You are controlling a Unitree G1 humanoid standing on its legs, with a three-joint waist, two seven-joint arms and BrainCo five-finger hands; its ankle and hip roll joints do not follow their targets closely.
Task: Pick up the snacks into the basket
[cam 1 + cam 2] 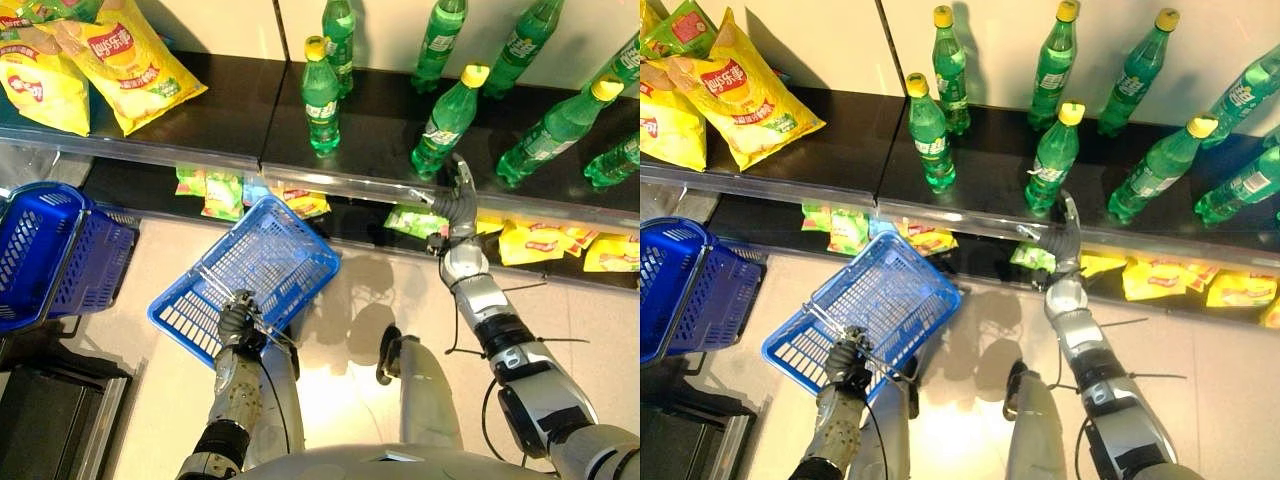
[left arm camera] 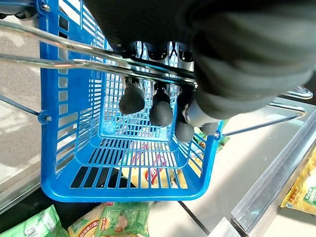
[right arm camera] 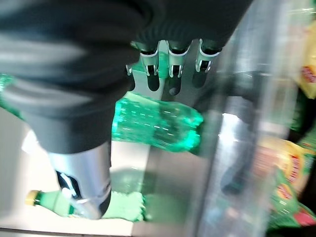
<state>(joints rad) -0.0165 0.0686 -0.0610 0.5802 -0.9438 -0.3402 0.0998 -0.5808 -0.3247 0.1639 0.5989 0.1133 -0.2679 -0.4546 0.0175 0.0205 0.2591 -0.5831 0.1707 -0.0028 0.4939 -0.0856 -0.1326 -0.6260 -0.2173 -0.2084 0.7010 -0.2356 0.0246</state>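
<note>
Two hands working shelf aisle. Left hand gripping wire handle of blue basket, fingers curling round it, basket hanging tilted over floor, no snacks inside yet. Right hand reaching up at upper shelf edge, fingers straight and spread, holding nothing, near green bottle. Snacks lying on lower shelf below. Advice: dropping right hand under shelf edge, pinching one packet, keeping basket steady beneath.
</note>
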